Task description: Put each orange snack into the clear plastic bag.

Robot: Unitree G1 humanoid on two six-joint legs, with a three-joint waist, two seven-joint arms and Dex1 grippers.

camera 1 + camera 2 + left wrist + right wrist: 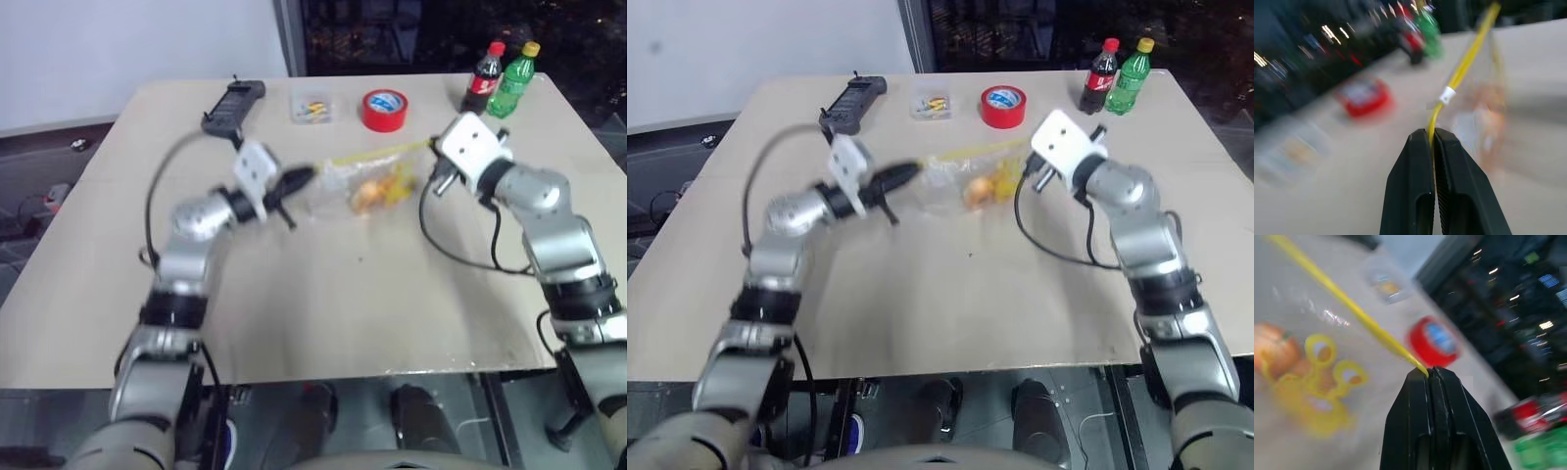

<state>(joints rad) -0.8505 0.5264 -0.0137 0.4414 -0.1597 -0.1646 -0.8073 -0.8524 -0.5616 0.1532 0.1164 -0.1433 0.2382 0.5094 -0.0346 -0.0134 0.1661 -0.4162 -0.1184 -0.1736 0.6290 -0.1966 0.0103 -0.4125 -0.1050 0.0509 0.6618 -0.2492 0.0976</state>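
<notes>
You can count one clear bag with orange snacks inside (number unclear), two bottles, one tape roll, one small box, one black device.

heads up, you can't count the orange snacks through the clear plastic bag, just a blur | red tape roll past the left gripper is smeared | bottles beside the right gripper cut off, blurry
</notes>
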